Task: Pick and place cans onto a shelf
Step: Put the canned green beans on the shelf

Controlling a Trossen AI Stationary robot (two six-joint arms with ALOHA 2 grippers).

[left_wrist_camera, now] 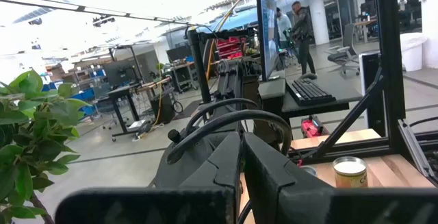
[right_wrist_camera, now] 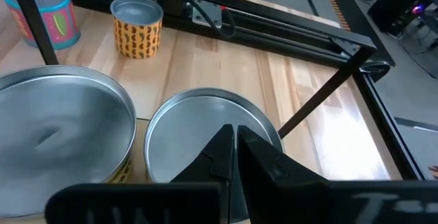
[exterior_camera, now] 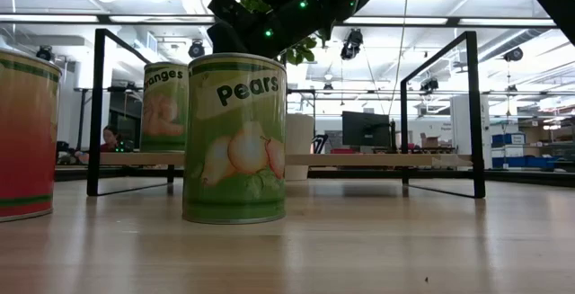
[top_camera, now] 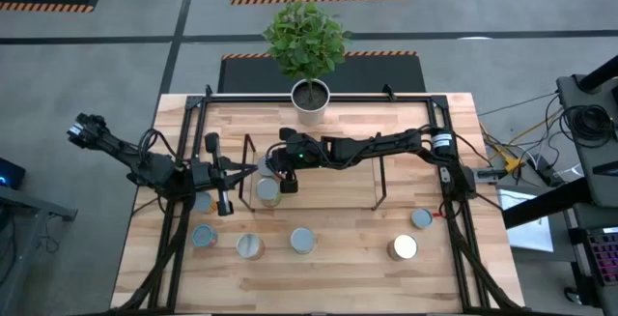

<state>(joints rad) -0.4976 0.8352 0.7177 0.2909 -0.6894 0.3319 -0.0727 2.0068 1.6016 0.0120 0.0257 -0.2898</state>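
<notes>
My right tool (right_wrist_camera: 233, 138) hovers, fingers together and empty, over two cans (right_wrist_camera: 205, 125) at the shelf's (top_camera: 319, 176) left end. My left tool (top_camera: 224, 176) waits closed beside it. If I descend closed, I'd likely knock a can off the board.

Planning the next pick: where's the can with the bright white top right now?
In the high view the white-topped can stands on the table's front right, just in front of a smaller grey-topped can, well outside the shelf.

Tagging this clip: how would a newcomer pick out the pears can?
In the low view, the shelf spans the background. The pears can stands before its left half. Its green label shows pears; the can behind reads oranges, the left one is red.
</notes>
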